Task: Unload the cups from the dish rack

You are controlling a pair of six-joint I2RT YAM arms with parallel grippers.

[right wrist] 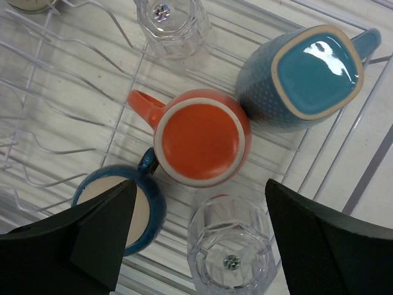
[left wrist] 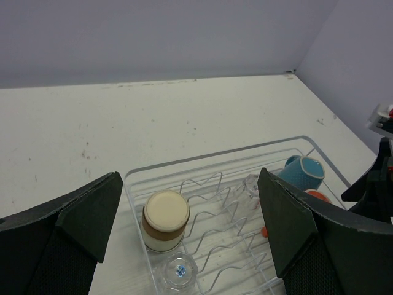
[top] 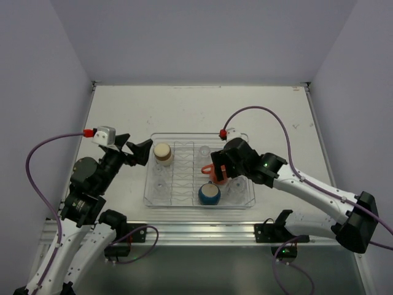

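Observation:
The clear dish rack [top: 199, 205] sits mid-table. In it, bases up, are a tan-cream cup [top: 163, 153], an orange mug [top: 216, 178], a dark blue round cup [top: 209, 194] and clear tumblers [top: 204, 150]. My right gripper [top: 220, 167] hovers open above the orange mug [right wrist: 199, 140]. Its jaws [right wrist: 201, 196] span that mug's edge and a tumbler [right wrist: 232, 246]. The light blue mug [right wrist: 301, 74] and dark blue cup [right wrist: 120, 212] lie beside them. My left gripper [top: 133, 146] is open and empty at the rack's left end, facing the tan-cream cup [left wrist: 166, 220].
The rack's zigzag wire dividers [left wrist: 215, 215] run through its middle. Another tumbler [left wrist: 179, 270] stands near the tan cup, and one [right wrist: 172, 24] beyond the orange mug. Grey walls enclose the white table [top: 184, 110] on three sides. A metal rail [top: 202, 230] runs along the front.

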